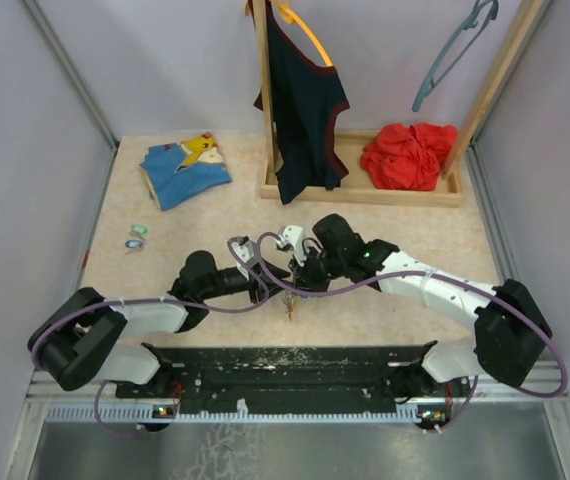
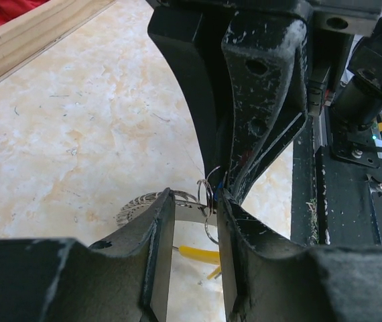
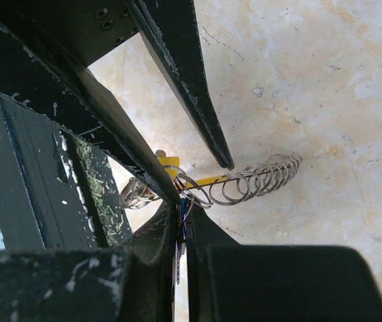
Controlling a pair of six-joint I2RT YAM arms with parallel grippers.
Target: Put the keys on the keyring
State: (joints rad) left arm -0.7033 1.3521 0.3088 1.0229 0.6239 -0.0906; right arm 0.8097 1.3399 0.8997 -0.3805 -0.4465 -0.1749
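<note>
A: In the overhead view your two arms meet mid-surface (image 1: 395, 215), tips almost nose to nose. The keyring (image 3: 244, 186) sits right between them, and its yellow tag (image 2: 198, 253) trails toward 6 o'clock.

B: Your right fingers (image 3: 208, 235) are clenched tight with no gap, and the ring's wire runs into the seam between them. You have the keyring pinched there.

A: Your left fingers (image 2: 152, 245) stand partly apart, one on either side of the wire. Whether they press on it or only straddle it, I cannot tell you.

B: From your right wrist camera the ring's coils look drawn out like a spring, fanning toward 3 o'clock against the pale surface.

A: Neither of the keys (image 1: 137, 236) is threaded yet. They lie on the surface well apart from your fingers, out at 9 o'clock near the left edge. The mint green key (image 1: 141, 230) has the blue key (image 1: 133, 242) just beside it, at its 7 o'clock.

B: Past your arms, a folded blue garment (image 1: 180, 172) lies at 11 o'clock. From 12 to 1 o'clock stands a wooden rack (image 1: 365, 192). A dark top (image 1: 300, 110) hangs from it on an orange hanger (image 1: 310, 40), and a red cloth (image 1: 410, 155) is bunched on its base. A teal hanger (image 1: 455, 50) hangs at 1 o'clock.
</note>
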